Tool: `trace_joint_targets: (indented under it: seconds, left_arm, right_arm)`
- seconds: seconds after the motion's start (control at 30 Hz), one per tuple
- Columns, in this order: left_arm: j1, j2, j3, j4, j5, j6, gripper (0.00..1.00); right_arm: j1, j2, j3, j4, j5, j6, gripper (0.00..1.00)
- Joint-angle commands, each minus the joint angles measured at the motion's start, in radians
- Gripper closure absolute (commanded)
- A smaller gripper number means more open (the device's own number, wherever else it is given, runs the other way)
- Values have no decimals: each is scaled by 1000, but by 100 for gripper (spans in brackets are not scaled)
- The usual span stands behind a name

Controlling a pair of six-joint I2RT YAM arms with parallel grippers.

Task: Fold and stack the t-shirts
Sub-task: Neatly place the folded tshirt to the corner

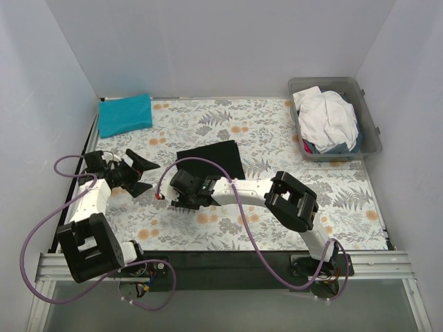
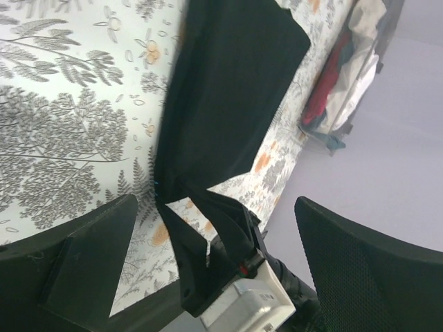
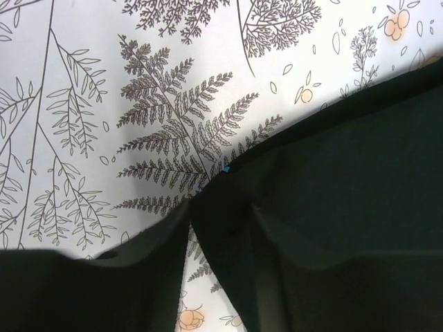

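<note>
Floral worktop (image 1: pixel 277 138) carries the black t-shirt (image 1: pixel 211 158); right tool (image 1: pixel 180 201) is closing on its near corner, left tool (image 1: pixel 144 174) stands wide, so lift slowly and evenly.

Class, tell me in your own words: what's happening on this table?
The right gripper is closing its jaws on a near corner of the folded black cloth t-shirt in the middle of the floral table cloth. The left gripper hovers beside it, jaws wide open. A folded teal-blue t-shirt lies at the far left corner, and a white t-shirt sits crumpled in the clear grey plastic tub at the far right.
</note>
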Motion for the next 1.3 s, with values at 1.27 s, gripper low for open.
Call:
trace_joint_targets:
  seconds: [1.27]
  left_arm:
    - [-340,395,-112,670,-376,-419,16]
  right_arm:
    - [-173,-3,278,7,-337,188,99]
